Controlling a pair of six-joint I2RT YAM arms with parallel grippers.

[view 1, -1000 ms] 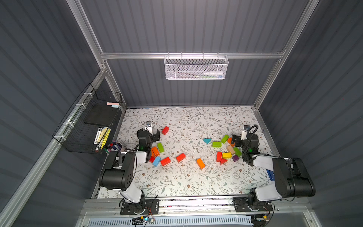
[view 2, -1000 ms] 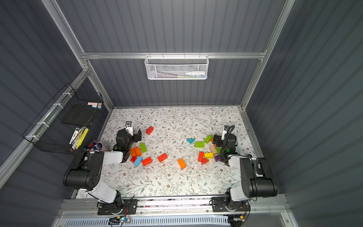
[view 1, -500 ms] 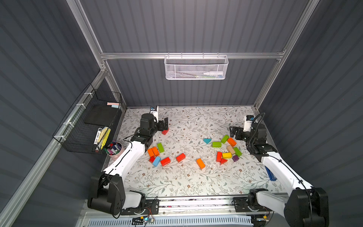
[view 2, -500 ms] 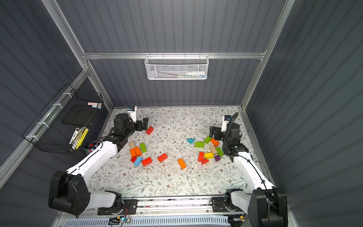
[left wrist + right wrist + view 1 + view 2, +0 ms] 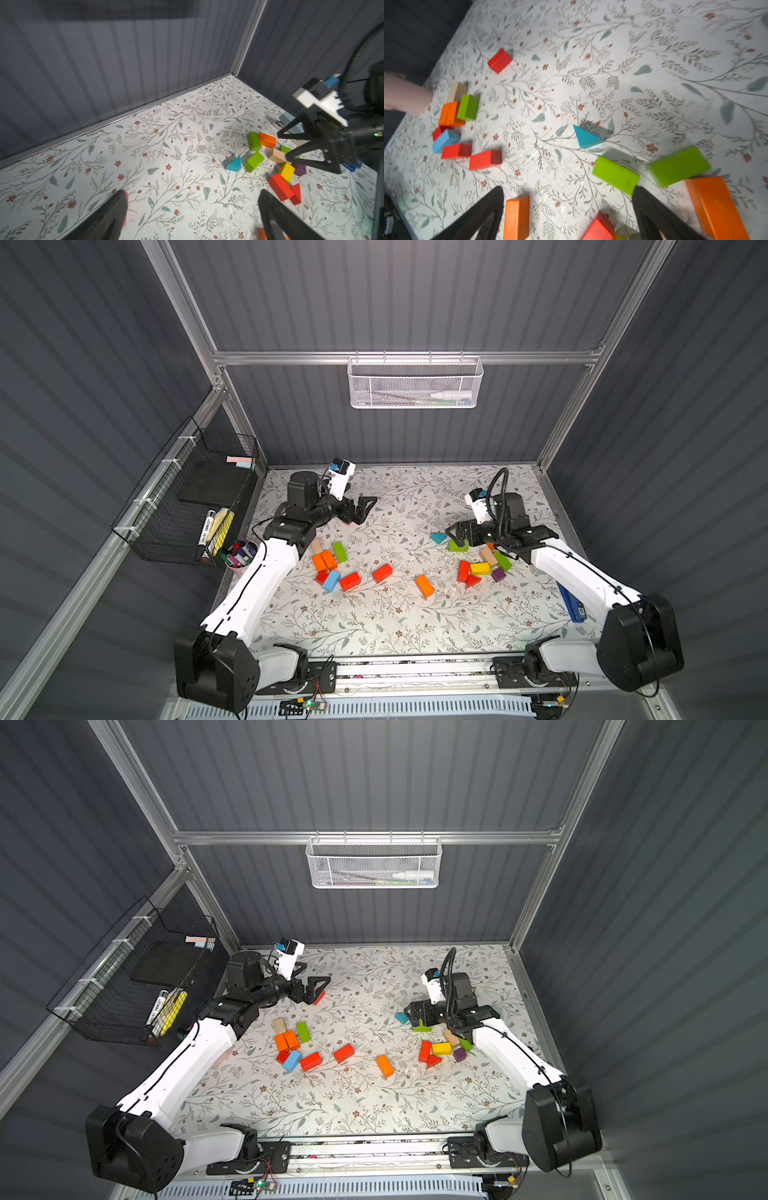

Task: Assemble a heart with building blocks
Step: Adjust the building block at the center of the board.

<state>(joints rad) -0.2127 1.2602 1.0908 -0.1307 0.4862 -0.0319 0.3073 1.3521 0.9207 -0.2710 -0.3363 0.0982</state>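
Observation:
The building blocks lie loose on the flowered table in two groups. The left group holds an orange pair (image 5: 325, 561), a blue brick (image 5: 331, 580) and red bricks (image 5: 350, 581). The right group has a yellow brick (image 5: 480, 568) and a purple cube (image 5: 498, 574). A lone orange brick (image 5: 424, 586) lies between them. My left gripper (image 5: 365, 510) (image 5: 192, 195) hangs open over a red block (image 5: 319, 997) at the back left. My right gripper (image 5: 453, 536) (image 5: 568, 191) is open above a teal wedge (image 5: 437, 537) and a green brick (image 5: 458, 546), holding nothing.
A black wire basket (image 5: 187, 497) hangs on the left wall and a white mesh basket (image 5: 415, 383) on the back wall. A cup of markers (image 5: 240, 553) stands at the table's left edge. A blue object (image 5: 572, 603) lies by the right edge.
Both arms have risen over the table and moved inward. The grippers have stayed open and no block has moved.

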